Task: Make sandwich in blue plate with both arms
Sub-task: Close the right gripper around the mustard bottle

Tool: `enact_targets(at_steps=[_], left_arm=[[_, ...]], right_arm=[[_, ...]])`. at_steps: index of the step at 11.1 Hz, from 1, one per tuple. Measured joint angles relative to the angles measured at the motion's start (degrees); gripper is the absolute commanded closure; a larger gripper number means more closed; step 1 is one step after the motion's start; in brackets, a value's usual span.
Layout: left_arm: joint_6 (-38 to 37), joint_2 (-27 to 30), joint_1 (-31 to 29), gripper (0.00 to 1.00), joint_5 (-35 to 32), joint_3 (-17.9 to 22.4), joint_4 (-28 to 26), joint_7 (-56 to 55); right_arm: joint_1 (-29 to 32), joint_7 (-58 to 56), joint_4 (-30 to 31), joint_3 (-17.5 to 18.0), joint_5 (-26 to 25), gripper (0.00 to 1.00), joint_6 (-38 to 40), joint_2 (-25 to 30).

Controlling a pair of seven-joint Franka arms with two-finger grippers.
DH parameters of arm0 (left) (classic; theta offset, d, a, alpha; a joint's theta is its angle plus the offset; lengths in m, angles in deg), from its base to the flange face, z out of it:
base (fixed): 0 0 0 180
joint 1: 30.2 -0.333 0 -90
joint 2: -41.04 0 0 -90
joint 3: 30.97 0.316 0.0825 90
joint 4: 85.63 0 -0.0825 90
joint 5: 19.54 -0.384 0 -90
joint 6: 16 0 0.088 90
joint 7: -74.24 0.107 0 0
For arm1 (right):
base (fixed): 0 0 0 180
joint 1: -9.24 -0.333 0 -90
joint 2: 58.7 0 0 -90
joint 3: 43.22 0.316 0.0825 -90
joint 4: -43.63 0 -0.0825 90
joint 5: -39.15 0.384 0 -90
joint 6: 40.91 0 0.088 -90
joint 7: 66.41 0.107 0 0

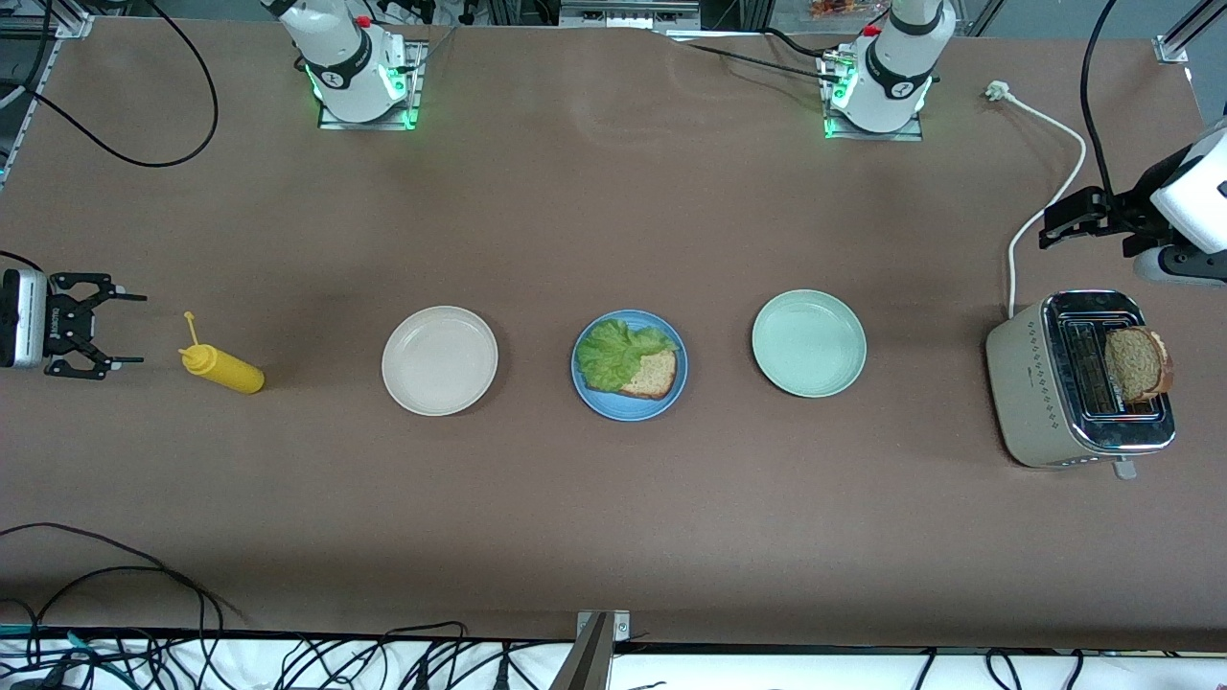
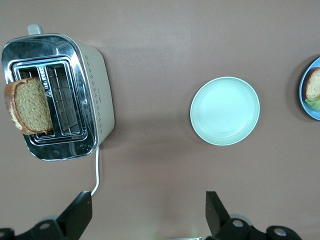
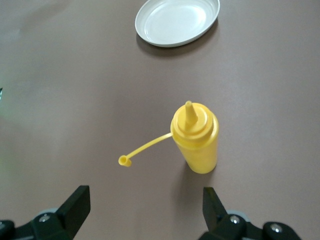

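Front view: I see the blue plate (image 1: 629, 365) mid-table, about halfway between the base edge and the camera edge, carrying one bread slice (image 1: 651, 375) with a lettuce leaf (image 1: 618, 349) on top, so I judge the sandwich half built. The top slice is missing. The second slice (image 1: 1137, 363) stands in the toaster (image 1: 1078, 379) at the left arm's end of the table. The cream plate (image 1: 440, 360) and mint plate (image 1: 809, 343) flank the blue one, both bare. The left gripper (image 1: 1072, 219) hangs over the table edge beside the toaster cord; the right gripper (image 1: 107, 329) sits at the right arm's end, jaws wide, empty, just beside the mustard bottle (image 1: 222, 368). Left wrist view: my left gripper (image 2: 145, 215) is spread wide, holding nothing, above bare table between toaster (image 2: 95, 95) and mint plate (image 2: 225, 110); the toast (image 2: 31, 105) is untouched. Right wrist view: the right gripper (image 3: 145, 212) is open, empty, mustard bottle (image 3: 195, 140) upright with cap off, cream plate (image 3: 177, 21) near. Left to do, I reckon: pull the toast, cap the sandwich.
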Motion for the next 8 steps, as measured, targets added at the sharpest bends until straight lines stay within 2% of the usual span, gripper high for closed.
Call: enact_targets(at_steps=[3,8], left_arm=[[0.0,0.01,0.0,0.0,0.0,0.0,-0.01,0.0],[0.0,0.03,0.0,0.0,0.0,0.0,-0.01,0.0]], right_arm=[[2.65,-7.36,0.05,1.27,3.98,0.0,0.02,-3.9],[3.73,-11.04,0.02,3.56,9.66,0.0,-0.76,-8.25]])
